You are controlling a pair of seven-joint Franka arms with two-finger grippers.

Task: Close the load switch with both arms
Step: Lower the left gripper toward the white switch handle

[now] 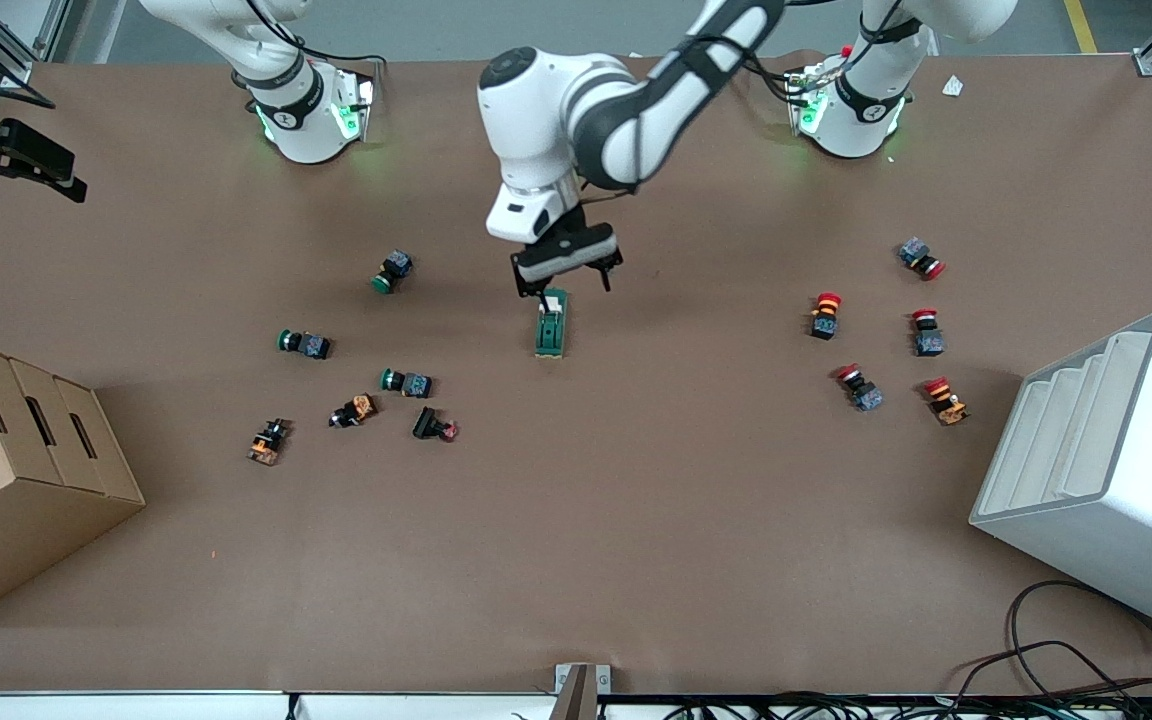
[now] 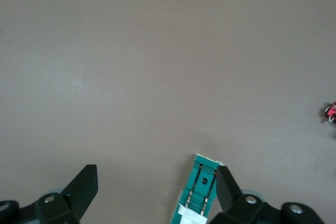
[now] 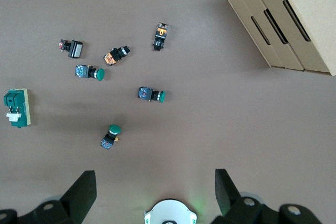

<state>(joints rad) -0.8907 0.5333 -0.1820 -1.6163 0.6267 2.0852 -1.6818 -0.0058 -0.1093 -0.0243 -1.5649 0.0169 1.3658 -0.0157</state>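
Load switch (image 3: 18, 108) beside scattered push buttons (image 3: 151, 94)

Left claw (image 1: 566, 281) covers the lever end of the load switch (image 1: 551, 325) in the front view; no fingertip touches the white tab. Left wrist view crops the load switch (image 2: 198, 192) at the frame edge, only part of the body and a sliver of white tab showing. A small red item (image 2: 331, 112) is cut by that view's edge, too blurred to identify. Right claw (image 1: 6, 160) sits at the front view's edge, arm links out of frame. Cardboard box (image 1: 16, 470) and white bin (image 1: 1106, 470) are both cropped. Push buttons (image 1: 876, 330) are too small for cap detail.
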